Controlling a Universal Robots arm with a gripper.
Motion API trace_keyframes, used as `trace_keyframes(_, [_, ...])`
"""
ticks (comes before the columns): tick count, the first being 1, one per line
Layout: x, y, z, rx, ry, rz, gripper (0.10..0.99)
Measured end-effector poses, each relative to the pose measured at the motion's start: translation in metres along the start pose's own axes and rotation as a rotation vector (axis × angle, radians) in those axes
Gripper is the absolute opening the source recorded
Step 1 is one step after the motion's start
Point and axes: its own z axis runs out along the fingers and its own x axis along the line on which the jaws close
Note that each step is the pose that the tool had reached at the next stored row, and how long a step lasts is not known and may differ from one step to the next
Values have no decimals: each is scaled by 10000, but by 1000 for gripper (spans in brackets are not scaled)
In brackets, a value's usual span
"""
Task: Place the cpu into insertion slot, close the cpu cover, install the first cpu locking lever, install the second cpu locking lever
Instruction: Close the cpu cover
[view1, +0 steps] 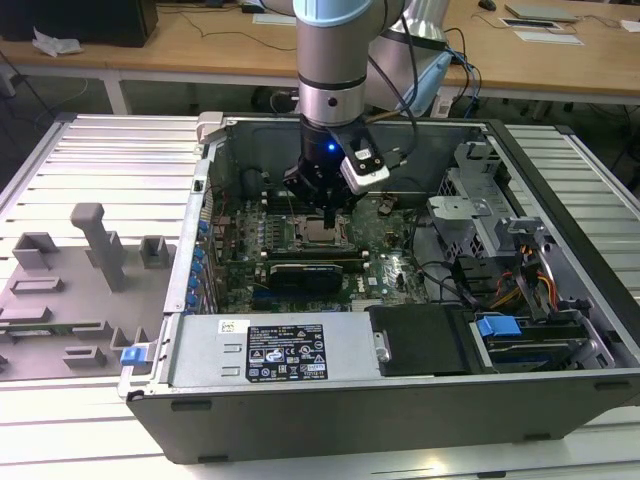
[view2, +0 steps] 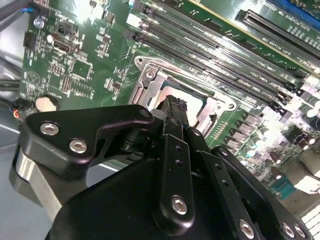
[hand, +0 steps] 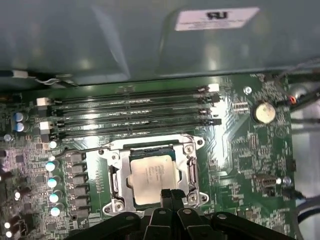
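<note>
- Wooden desks (view1: 200, 50) run along the back of the room, and in front of them a slatted metal table (view1: 100, 140) carries an open computer case (view1: 400, 420) lying on its side.
- On the exterior view's left of the case sits a grey tray (view1: 60, 300) of moulded holders.
- From the top centre of the exterior view, the robot arm (view1: 335, 50) reaches straight down into the case.
- Its gripper (view1: 328, 212) hangs near the middle of the frame, low over the green motherboard (view1: 385, 240) and just above the socket (view1: 303, 236).
- Just below the socket in that frame lies a long black card (view1: 310, 272).
- In the first wrist view, the chip (hand: 149, 175) lies flat inside the socket, silvery top up.
- The cover (hand: 192, 165), a thin silver frame, lies down around the chip, which shows through its window.
- Both wrist views show the gripper (hand: 171, 194) (view2: 172, 107) narrowed, its black fingers (hand: 165, 196) pressed side by side with nothing between them.
- The fingertips sit at the edge of the chip and cover, on the side away from the memory slots (hand: 130, 112). I cannot tell whether they touch the metal.
- A round coin battery (hand: 264, 112) glints on the board, well apart from the socket.
</note>
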Motion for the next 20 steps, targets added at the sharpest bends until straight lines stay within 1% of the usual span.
trace_keyframes(1, [0,0,0,-2,0,-4,106])
trace_keyframes(2, [-1,-1,1,-3,36,-14,106])
trace_keyframes(4, [0,-2,3,-13,399,-116,106])
trace_keyframes(6, [0,-2,4,-19,401,-140,106])
trace_keyframes(8, [1,-1,8,-78,399,-354,106])
trace_keyframes(9, [1,-1,13,-128,394,-810,106])
trace_keyframes(10, [1,-1,16,-150,392,-1154,106])
trace_keyframes(11, [13,-7,19,-163,386,-1310,106])
trace_keyframes(12, [28,-18,26,-204,370,-1337,106])
trace_keyframes(13, [50,-29,33,-257,354,-1365,106])
trace_keyframes(15, [86,-32,41,-279,342,-1390,106])
trace_keyframes(17, [209,-42,61,-280,334,-1425,106])
trace_keyframes(18, [252,-46,71,-279,331,-1437,106])
trace_keyframes(20, [291,-47,89,-282,325,-1450,106])
